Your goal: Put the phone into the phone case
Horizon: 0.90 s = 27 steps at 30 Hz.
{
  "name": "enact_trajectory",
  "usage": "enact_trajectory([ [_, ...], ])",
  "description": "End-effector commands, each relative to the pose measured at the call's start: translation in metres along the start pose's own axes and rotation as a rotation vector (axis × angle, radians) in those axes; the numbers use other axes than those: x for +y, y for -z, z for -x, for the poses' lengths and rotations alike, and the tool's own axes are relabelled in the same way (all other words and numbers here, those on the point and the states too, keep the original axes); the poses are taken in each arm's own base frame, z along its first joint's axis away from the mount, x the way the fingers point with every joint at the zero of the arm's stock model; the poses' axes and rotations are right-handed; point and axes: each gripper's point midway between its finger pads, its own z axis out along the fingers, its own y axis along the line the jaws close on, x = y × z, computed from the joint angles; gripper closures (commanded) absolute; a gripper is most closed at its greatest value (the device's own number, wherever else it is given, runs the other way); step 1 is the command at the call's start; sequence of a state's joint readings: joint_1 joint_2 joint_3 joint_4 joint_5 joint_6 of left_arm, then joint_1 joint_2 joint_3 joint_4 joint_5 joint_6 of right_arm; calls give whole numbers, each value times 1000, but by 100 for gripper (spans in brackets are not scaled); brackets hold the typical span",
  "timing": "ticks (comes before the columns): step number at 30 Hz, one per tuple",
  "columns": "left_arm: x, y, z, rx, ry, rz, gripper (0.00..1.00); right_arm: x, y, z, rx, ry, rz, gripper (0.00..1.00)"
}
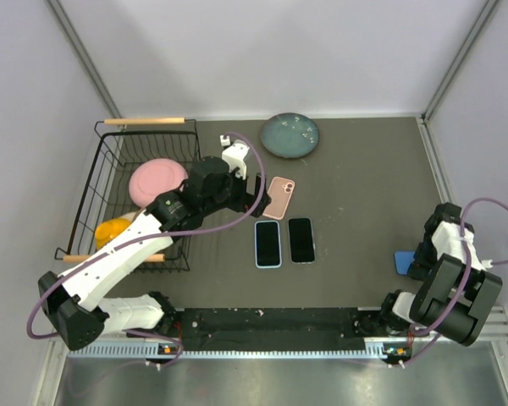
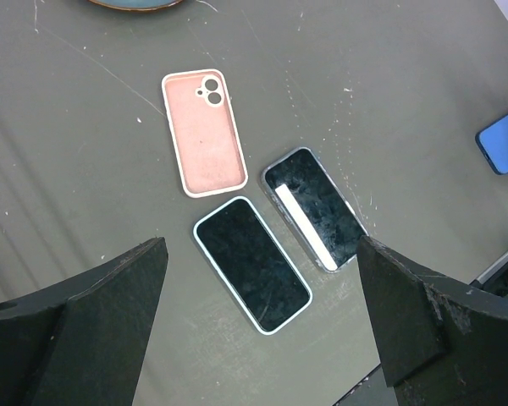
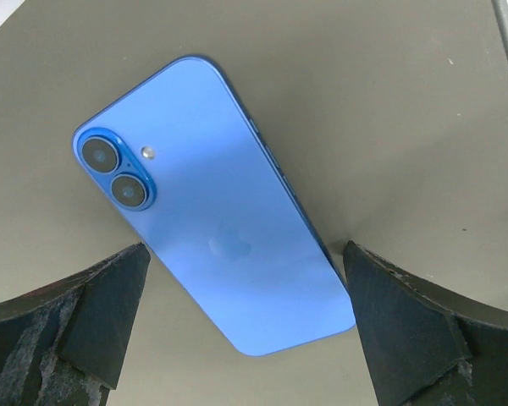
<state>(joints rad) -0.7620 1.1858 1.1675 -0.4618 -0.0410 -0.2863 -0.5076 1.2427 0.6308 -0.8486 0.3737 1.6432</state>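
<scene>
An empty pink phone case [image 1: 279, 197] [image 2: 204, 132] lies open side up in the middle of the table. Just in front of it lie a phone with a pale blue rim [image 1: 267, 243] [image 2: 251, 263] and a dark phone [image 1: 301, 239] [image 2: 313, 207], both screen up. My left gripper [image 1: 256, 194] [image 2: 258, 283] hangs open above them, holding nothing. A blue phone [image 1: 401, 261] [image 3: 213, 203] lies face down at the right. My right gripper [image 1: 418, 259] [image 3: 244, 279] hovers open just over its near end, one finger on each side, apart from it.
A black wire basket [image 1: 110, 169] at the left holds a pink plate [image 1: 157, 182] and a yellow object [image 1: 112, 230]. A dark teal plate [image 1: 290, 135] sits at the back. The blue phone lies near the table's right edge [image 1: 444, 194].
</scene>
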Motion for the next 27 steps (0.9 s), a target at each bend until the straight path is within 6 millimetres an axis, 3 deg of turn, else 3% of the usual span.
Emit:
enact_trajectory([
  [1, -8, -2, 22, -71, 8, -31, 1, 18, 8, 1, 17, 30, 61, 1],
  [7, -9, -2, 22, -72, 6, -32, 1, 27, 7, -2, 25, 198, 32, 1],
  [11, -7, 0, 21, -75, 3, -27, 1, 27, -6, -10, 50, 293, -46, 1],
  [16, -6, 1, 22, -79, 4, -23, 1, 16, -17, -17, 70, 325, -110, 2],
  [27, -8, 5, 26, -98, 9, -31, 1, 15, -12, -2, -1, 326, -58, 6],
])
